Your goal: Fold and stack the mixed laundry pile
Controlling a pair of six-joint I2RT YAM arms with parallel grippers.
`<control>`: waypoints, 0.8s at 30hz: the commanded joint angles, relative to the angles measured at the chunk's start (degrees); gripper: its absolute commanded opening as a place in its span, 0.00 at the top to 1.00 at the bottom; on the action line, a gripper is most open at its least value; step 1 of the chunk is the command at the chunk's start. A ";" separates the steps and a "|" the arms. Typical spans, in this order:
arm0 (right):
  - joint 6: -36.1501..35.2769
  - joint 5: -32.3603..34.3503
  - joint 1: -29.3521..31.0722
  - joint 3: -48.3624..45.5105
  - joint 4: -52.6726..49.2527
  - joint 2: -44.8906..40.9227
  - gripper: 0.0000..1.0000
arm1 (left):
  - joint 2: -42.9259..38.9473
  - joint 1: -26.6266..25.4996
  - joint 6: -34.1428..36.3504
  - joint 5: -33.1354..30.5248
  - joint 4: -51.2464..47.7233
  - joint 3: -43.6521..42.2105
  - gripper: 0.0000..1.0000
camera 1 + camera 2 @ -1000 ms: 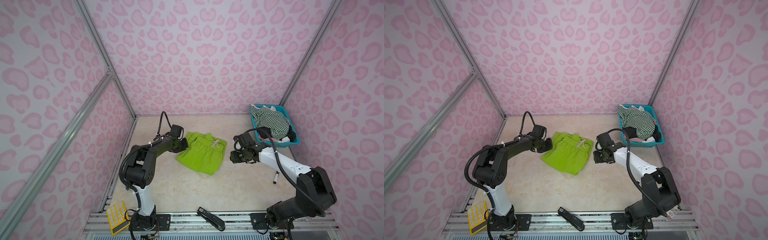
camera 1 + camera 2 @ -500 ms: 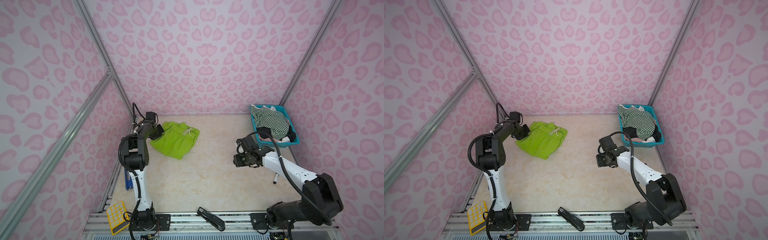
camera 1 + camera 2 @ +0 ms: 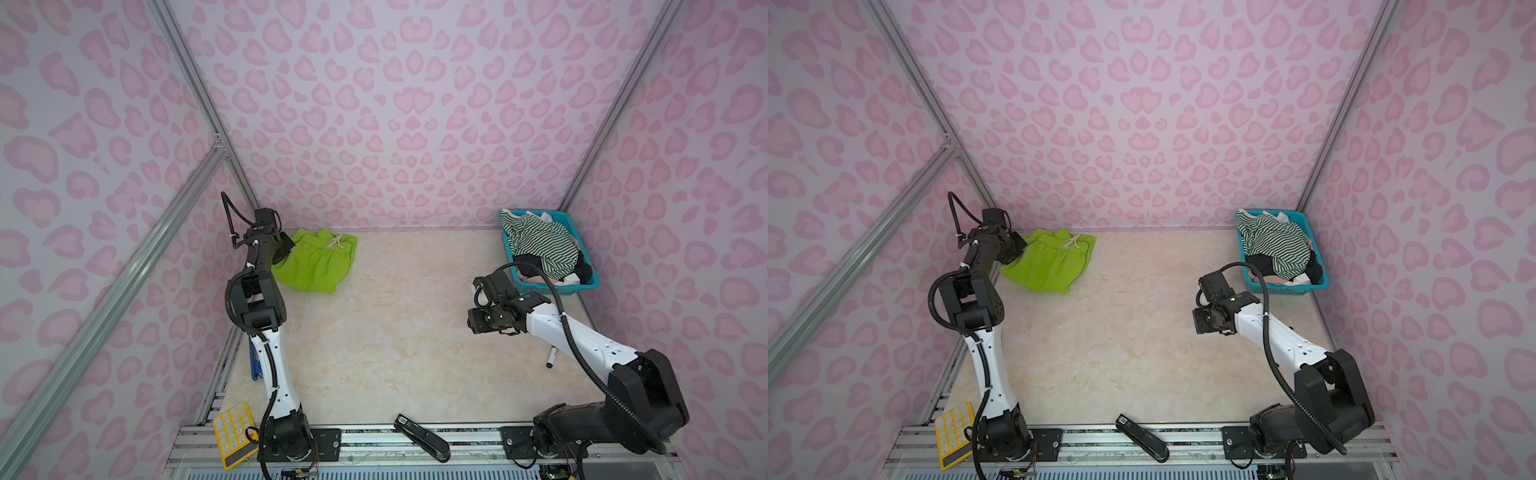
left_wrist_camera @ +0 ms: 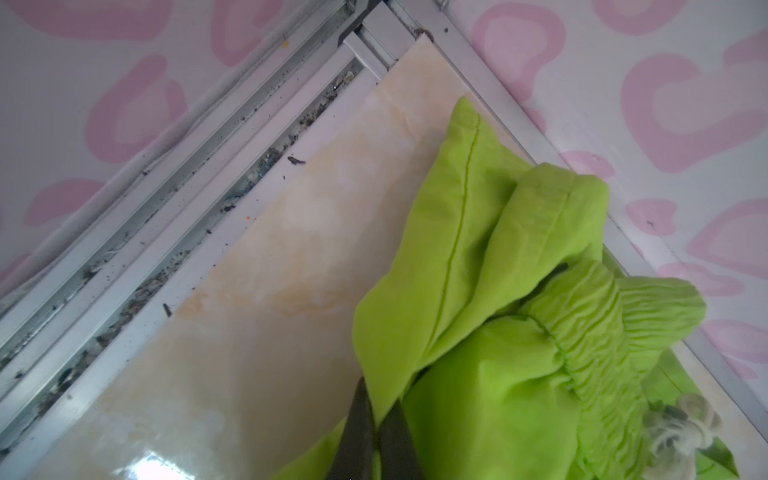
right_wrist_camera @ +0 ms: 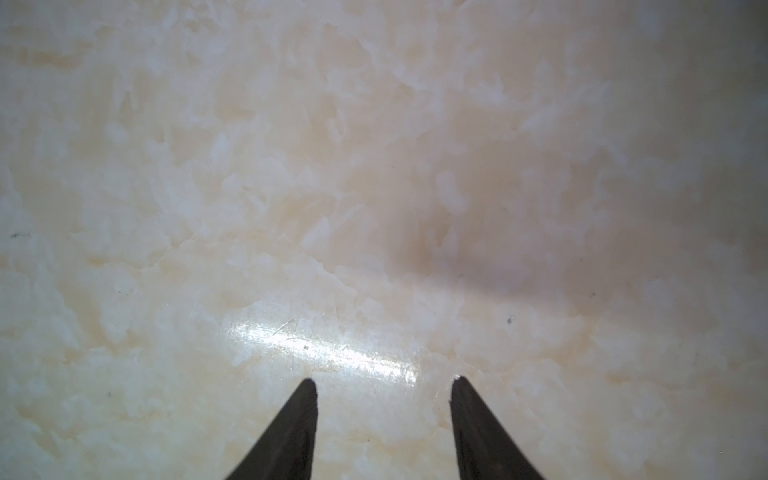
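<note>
My left gripper point(image 4: 376, 399) is clamped on the roughly folded lime-green shorts point(image 3: 320, 266) in the table's point(image 3: 395, 332) far left corner. My right gripper point(image 5: 384, 386) hangs half-open and empty. The striped top point(image 3: 540, 245) and the darker clothes wait unfolded in the teal basket point(image 3: 559, 215).

**Tabletop, cream marbled, glossy** point(image 3: 395, 332)

Items lying on it:
- lime-green shorts point(image 3: 320, 262), crumpled, in the far left corner against the wall
- teal basket point(image 3: 557, 289), in the far right corner
- white marker point(image 3: 552, 357), loose near the right edge

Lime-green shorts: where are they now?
In both top views the lime-green shorts lie far left by the back wall, pinched in the left gripper.
</note>
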 commanded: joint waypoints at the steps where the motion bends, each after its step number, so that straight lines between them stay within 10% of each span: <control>1: -0.02 -0.32 0.03 -0.80 0.02 -0.06 0.47 | -0.51 0.17 1.10 -4.65 -2.60 1.34 0.92; 8: 0.35 -1.14 0.04 -1.05 0.64 -0.64 0.47 | -4.51 0.12 2.82 -11.31 -3.66 0.81 0.54; 24: 0.39 -2.04 0.04 -2.63 1.89 -3.28 0.47 | -19.38 -1.41 6.77 -19.99 -1.47 -5.09 0.27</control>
